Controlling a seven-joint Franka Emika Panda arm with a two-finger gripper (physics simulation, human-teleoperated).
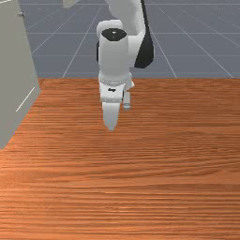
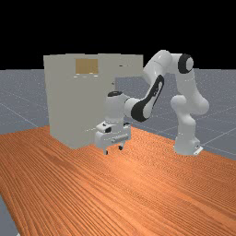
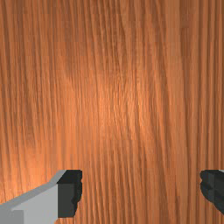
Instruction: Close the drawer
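Claw [image 3: 141,192] is spread wide with nothing between the fingers, hanging low over the wood table [image 2: 138,193], so no grip on anything rn. As for the drawer [image 2: 129,67], that looks to be the box sticking out near the top of the tall cabinet [image 2: 69,101], on the far view's right side of it, well above the claw. Pretty sure it's out a fair way, but can't tell exactly how far.

So the step in hand is getting into position, and closing hasn't started imo. I'd bring the hand up to drawer height first, swinging clear of the cabinet's side, then come round to the outer face. Watch the forearm [image 2: 154,94] too, it looks close to the drawer's outer end in the far view and could clip it on the way up.

No need to grab anything, I'd bring the fingers together so they make one solid pusher. Touch near the middle of the front so it doesn't rack, then push slow and straight in toward the cabinet until it sits flush
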